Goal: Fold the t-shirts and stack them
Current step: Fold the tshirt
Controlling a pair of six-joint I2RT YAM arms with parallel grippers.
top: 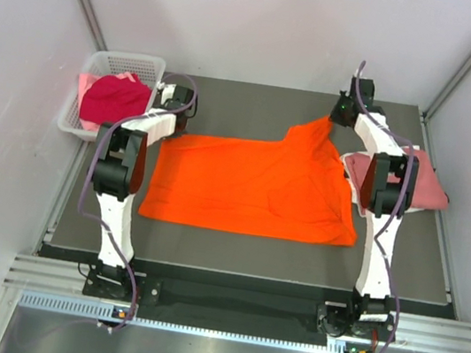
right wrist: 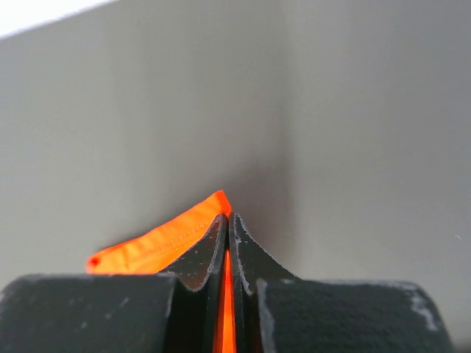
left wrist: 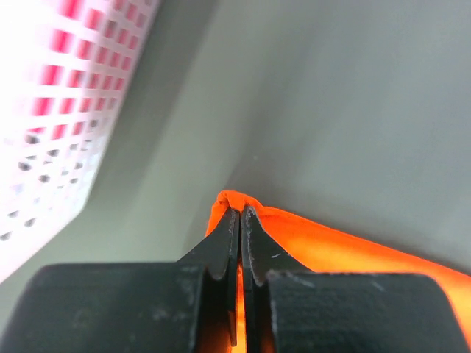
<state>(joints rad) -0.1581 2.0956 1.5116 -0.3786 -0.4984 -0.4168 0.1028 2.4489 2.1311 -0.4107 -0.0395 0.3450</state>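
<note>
Your left gripper (left wrist: 241,215) pinches a corner of the orange shirt (top: 251,188) beside the basket (top: 131,57). Your right gripper (right wrist: 227,218) clamps another corner.

Dark table (top: 232,252): orange t-shirt (top: 251,188) spread mid; dusty rose t-shirt (top: 429,187) right edge; white basket (top: 132,63) far-left corner

The black two-finger right gripper (right wrist: 229,220) pinches a hemmed edge of bright orange cloth t-shirt (right wrist: 158,241) above the grey tabletop (right wrist: 353,132).
</note>
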